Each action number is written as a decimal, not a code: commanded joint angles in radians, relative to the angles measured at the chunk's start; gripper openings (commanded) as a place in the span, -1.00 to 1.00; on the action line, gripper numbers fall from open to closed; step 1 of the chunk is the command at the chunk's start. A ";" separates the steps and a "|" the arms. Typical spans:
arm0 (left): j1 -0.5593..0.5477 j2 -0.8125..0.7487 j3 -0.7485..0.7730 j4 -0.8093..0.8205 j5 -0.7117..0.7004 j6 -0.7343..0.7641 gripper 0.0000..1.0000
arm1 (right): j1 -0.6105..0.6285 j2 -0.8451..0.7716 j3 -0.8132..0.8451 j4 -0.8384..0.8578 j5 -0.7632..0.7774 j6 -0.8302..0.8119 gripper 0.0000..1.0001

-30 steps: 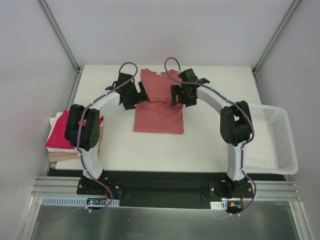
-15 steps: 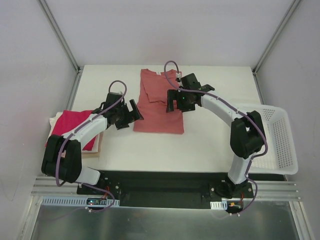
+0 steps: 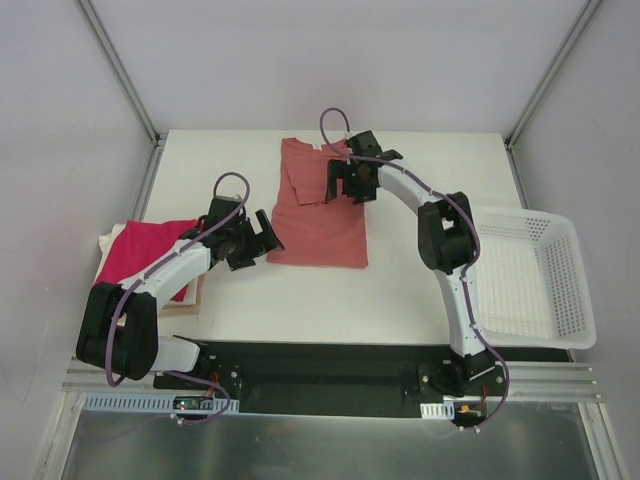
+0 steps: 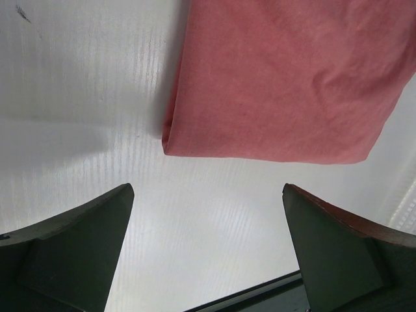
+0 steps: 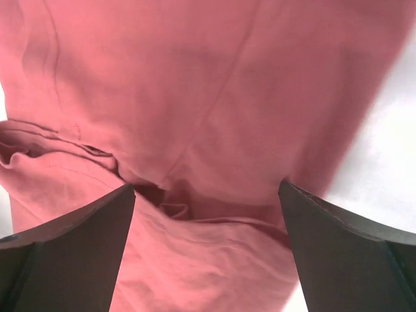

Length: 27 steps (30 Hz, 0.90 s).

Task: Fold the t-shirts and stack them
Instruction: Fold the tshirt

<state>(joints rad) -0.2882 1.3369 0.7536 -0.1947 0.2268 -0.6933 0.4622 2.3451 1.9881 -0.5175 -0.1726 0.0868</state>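
A salmon t-shirt (image 3: 318, 205) lies partly folded on the white table, sleeves folded in. My left gripper (image 3: 260, 238) is open and empty, low over the table just left of the shirt's near left corner (image 4: 172, 140). My right gripper (image 3: 347, 183) is open and empty above the shirt's upper part, over folded, wrinkled cloth (image 5: 195, 214). A magenta-red folded shirt (image 3: 140, 258) lies on cream folded ones (image 3: 112, 242) at the table's left edge.
A white mesh basket (image 3: 535, 280) stands at the table's right edge. The table (image 3: 420, 290) ends at a black rail along the near edge (image 4: 260, 292). Grey walls close in the back and sides.
My left arm swung out and down from the shirt's upper left to its near left corner. My right gripper moved slightly back and left over the shirt. The shirt's sleeves now lie folded in.
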 commanded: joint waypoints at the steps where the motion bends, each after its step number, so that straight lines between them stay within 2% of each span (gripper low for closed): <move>1: -0.003 -0.031 -0.022 0.017 0.019 -0.011 0.99 | -0.034 -0.069 0.112 -0.030 -0.033 -0.044 0.94; 5: -0.002 -0.033 -0.034 0.020 0.005 -0.017 0.99 | -0.034 -0.238 0.057 -0.035 0.008 -0.079 0.93; 7: -0.003 -0.027 -0.036 0.021 -0.004 -0.020 0.99 | -0.034 -0.323 -0.078 -0.021 0.027 -0.081 0.93; 8: -0.003 -0.027 -0.039 0.024 -0.003 -0.026 0.99 | -0.034 -0.421 -0.141 0.012 0.033 -0.069 0.93; 9: -0.003 -0.024 -0.043 0.028 -0.015 -0.031 0.97 | -0.034 -0.472 -0.291 0.026 0.033 -0.050 0.93; 11: -0.003 -0.019 -0.062 0.038 -0.043 -0.048 0.88 | -0.034 -0.630 -0.444 0.086 0.024 -0.024 0.93; 12: -0.003 -0.016 -0.068 0.044 -0.061 -0.052 0.81 | -0.034 -0.682 -0.616 0.111 0.022 0.019 0.93; 13: -0.003 -0.013 -0.072 0.049 -0.069 -0.054 0.76 | -0.036 -0.778 -0.693 0.170 0.012 0.037 0.94; 16: -0.002 0.024 -0.063 0.070 -0.083 -0.058 0.58 | -0.036 -0.918 -0.974 0.297 -0.080 0.129 0.94; 19: 0.000 0.090 -0.034 0.084 -0.075 -0.057 0.40 | -0.024 -0.975 -1.121 0.353 -0.139 0.189 0.97; 21: 0.000 0.137 -0.016 0.095 -0.066 -0.061 0.29 | -0.001 -0.977 -1.153 0.358 -0.131 0.200 0.98; 23: 0.000 0.168 -0.007 0.101 -0.053 -0.066 0.07 | 0.013 -0.958 -1.178 0.361 -0.125 0.209 0.93; 24: 0.000 0.192 0.000 0.106 -0.052 -0.071 -0.03 | 0.024 -0.948 -1.181 0.364 -0.123 0.212 0.84; 25: 0.000 0.202 -0.002 0.110 -0.043 -0.075 -0.23 | 0.026 -0.920 -1.180 0.364 -0.123 0.214 0.79; 27: 0.000 0.223 -0.007 0.126 -0.038 -0.080 -0.40 | 0.036 -0.891 -1.169 0.370 -0.125 0.220 0.62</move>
<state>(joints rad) -0.2871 1.5169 0.7334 -0.0982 0.1791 -0.7612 0.4797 1.4216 0.7918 -0.2420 -0.2722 0.2626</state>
